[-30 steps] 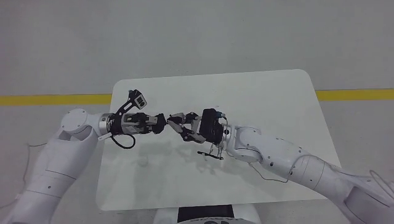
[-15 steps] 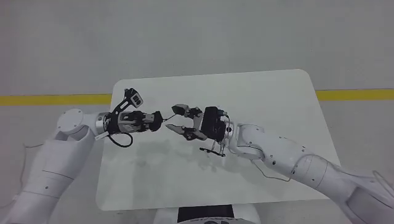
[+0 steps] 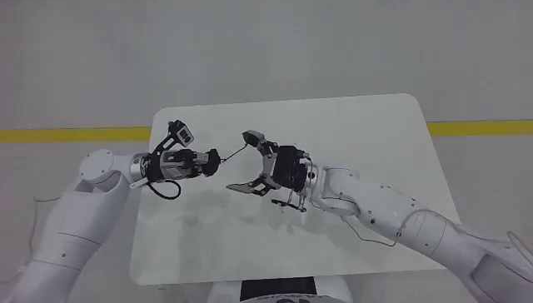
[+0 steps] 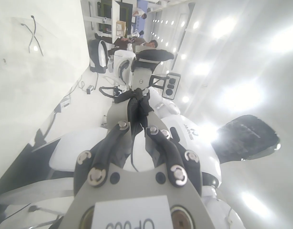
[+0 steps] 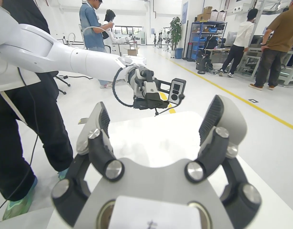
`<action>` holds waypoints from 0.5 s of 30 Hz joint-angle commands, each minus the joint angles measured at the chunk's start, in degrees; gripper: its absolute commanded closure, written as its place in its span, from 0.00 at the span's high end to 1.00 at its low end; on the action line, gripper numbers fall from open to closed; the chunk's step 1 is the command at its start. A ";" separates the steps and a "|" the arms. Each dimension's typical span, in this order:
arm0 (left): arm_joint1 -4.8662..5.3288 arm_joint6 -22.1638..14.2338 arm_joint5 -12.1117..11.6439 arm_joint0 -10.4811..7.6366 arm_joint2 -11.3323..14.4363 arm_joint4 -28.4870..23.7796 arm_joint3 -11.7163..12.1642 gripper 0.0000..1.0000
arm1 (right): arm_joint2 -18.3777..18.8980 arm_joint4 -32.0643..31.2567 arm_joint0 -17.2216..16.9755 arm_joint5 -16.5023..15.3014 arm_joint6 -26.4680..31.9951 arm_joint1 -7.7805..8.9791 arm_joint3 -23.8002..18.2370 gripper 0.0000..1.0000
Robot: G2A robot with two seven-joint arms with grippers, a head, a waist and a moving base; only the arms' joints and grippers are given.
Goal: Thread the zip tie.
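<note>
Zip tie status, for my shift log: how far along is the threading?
Done: the left gripper is shut on the zip tie, held above the table. In hand: the right gripper hangs open and empty near the tie's free end. Left: nothing, it seems; a second tie already runs through the held tie's head, so threading looks done.

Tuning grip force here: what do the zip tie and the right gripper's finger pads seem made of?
Zip tie: thin black strip, gently bowed, so probably flexible plastic. Finger pads: matte black with fine ribs, likely rubber.
</note>
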 commanded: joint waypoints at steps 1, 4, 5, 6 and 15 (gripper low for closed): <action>-0.34 0.80 0.12 0.24 -0.01 -4.89 0.78 0.00 | 1.43 -4.35 -0.69 3.32 0.59 0.21 -0.59 1.00; -0.87 -0.44 2.05 0.51 0.25 -12.12 1.75 0.00 | 3.39 -9.14 -2.03 6.41 1.04 0.63 -1.74 1.00; -0.99 -0.88 2.76 0.51 0.39 -13.58 2.03 0.00 | 3.95 -11.23 -2.29 7.48 1.31 0.76 -2.07 1.00; -1.14 -1.44 3.85 0.55 0.61 -15.47 2.33 0.00 | 4.40 -13.35 -2.61 8.44 1.69 0.88 -2.50 1.00; -2.20 2.07 6.79 -0.18 1.73 -21.51 3.84 0.00 | 7.70 -33.42 -5.91 19.33 8.24 1.56 -5.73 1.00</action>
